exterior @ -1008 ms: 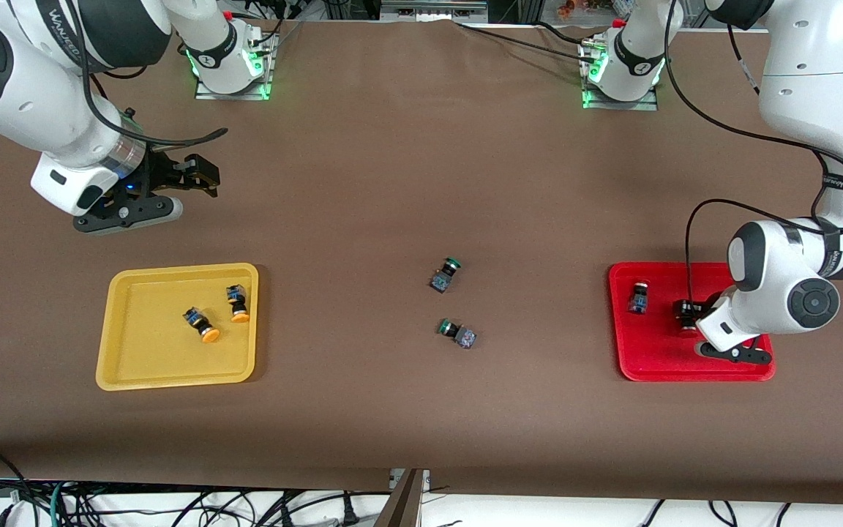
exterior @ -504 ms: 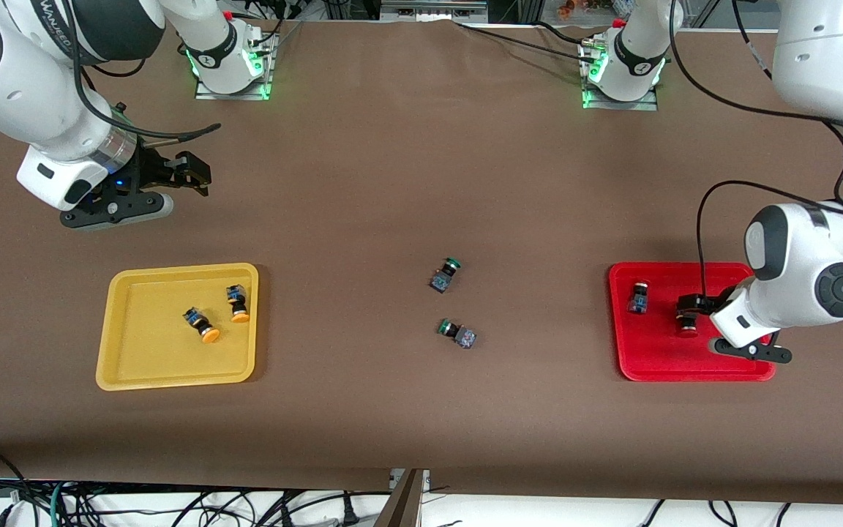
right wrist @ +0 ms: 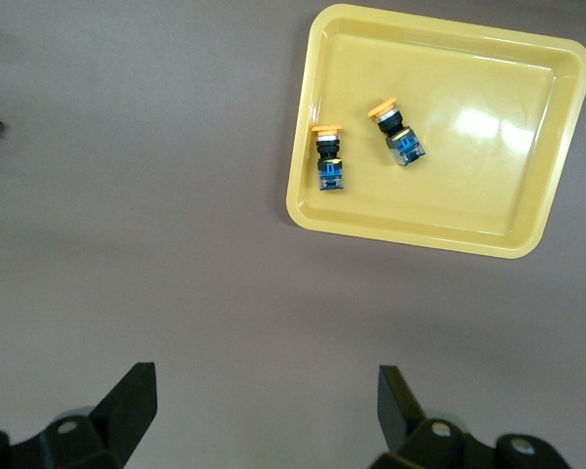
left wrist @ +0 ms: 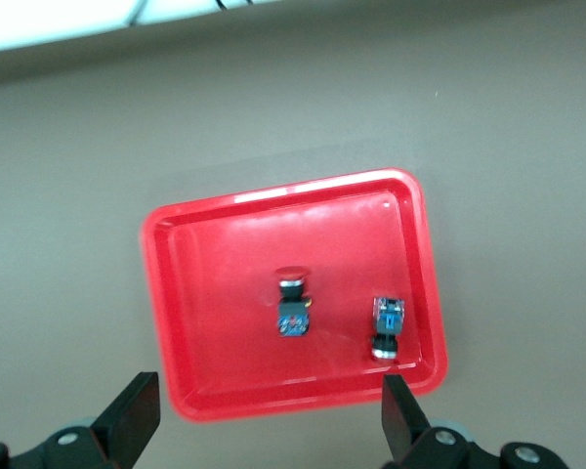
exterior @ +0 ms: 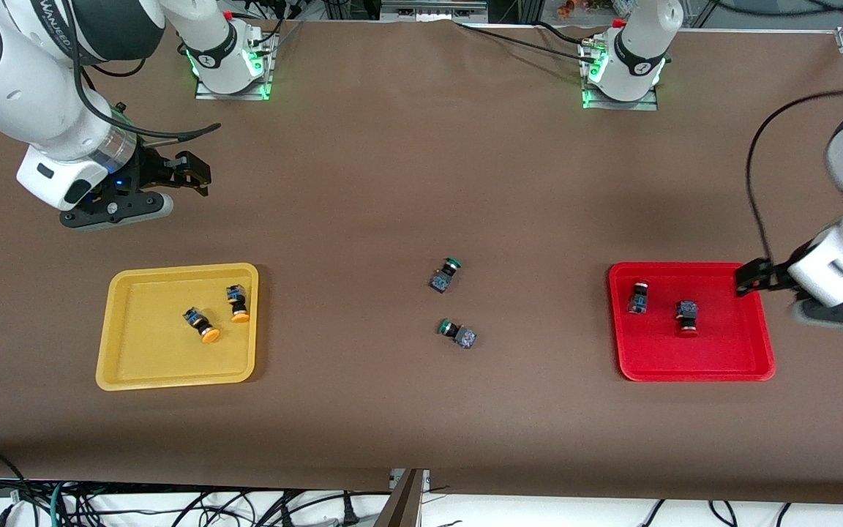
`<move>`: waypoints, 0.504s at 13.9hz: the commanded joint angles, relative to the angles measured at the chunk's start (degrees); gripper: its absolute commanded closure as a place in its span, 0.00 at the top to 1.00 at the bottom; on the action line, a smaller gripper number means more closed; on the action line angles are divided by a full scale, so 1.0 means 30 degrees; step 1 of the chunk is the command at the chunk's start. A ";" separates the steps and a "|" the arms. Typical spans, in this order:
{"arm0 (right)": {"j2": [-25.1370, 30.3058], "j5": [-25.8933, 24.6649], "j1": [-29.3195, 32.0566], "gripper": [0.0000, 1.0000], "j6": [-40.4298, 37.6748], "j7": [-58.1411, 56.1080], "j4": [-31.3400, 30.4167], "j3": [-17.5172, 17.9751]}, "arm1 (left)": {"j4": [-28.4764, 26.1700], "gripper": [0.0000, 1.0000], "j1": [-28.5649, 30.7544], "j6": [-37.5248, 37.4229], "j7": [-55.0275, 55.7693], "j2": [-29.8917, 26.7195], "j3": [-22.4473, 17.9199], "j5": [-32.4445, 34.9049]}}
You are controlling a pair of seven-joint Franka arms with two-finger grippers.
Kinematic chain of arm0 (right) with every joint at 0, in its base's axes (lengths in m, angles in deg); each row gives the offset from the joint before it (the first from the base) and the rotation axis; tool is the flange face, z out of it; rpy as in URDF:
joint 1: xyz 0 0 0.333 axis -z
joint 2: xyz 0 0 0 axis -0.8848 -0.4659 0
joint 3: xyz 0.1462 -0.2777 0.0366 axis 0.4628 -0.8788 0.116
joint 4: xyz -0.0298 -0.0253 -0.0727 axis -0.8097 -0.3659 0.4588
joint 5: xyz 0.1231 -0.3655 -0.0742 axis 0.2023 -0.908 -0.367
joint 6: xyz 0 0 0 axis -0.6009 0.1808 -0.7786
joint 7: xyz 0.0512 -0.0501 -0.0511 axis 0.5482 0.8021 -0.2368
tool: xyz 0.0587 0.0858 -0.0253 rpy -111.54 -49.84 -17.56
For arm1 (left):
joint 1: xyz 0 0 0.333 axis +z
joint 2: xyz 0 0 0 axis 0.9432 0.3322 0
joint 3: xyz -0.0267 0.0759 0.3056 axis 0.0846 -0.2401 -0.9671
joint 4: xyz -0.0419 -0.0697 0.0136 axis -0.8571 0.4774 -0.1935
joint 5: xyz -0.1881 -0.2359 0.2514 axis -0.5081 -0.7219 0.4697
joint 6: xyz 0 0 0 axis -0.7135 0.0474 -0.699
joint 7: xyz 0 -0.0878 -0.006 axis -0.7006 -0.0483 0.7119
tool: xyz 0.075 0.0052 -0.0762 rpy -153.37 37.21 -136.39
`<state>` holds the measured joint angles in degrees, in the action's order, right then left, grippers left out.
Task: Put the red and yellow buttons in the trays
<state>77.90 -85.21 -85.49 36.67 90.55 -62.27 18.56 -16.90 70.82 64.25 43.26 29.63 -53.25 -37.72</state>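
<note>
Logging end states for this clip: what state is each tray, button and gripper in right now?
yellow tray: holds both yellow buttons.
yellow buttons: two, lying on their sides, apart.
red tray: holds both red buttons.
red buttons: two, on their sides, apart, released.
green buttons: two, lying on the bare table mid-table, outside both trays.
left gripper: open, empty, over the red tray's edge.
right gripper: open, empty, over bare table, waiting.

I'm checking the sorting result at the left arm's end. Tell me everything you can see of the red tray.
The red rounded-rectangle plastic tray is shallow with a raised rim and glossy floor, lying flat on the brown table toward the left arm's end. Two red-capped push-button switches lie on their sides inside it, apart from each other: one toward the table's middle, the other nearer the tray's centre. The left tool, open, hangs over its rim.
</note>
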 commanded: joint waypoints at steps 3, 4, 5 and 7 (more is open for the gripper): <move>0.0584 -0.0359 0.0284 1.00 -0.0139 0.0200 -0.0368 0.0347 | 0.4222 1.00 0.0130 -0.4600 -0.0111 -0.0303 -0.0173 0.0367; 0.0584 -0.0359 0.0284 1.00 -0.0139 0.0200 -0.0368 0.0347 | 0.4080 1.00 0.0159 -0.4746 -0.0082 -0.0448 -0.0320 0.0367; 0.0584 -0.0359 0.0284 1.00 -0.0139 0.0200 -0.0368 0.0347 | 0.4107 1.00 0.0217 -0.5531 0.0063 -0.0478 -0.0350 0.0338; 0.0584 -0.0388 0.0226 1.00 -0.0285 0.0200 -0.0222 0.0347 | 0.3817 1.00 0.0451 -0.6329 0.0094 -0.0595 -0.0264 0.0075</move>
<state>78.02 -85.22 -85.48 36.65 90.55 -62.27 18.56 -6.18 71.60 47.46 43.40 27.04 -54.27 -37.72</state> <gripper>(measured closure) 0.000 0.000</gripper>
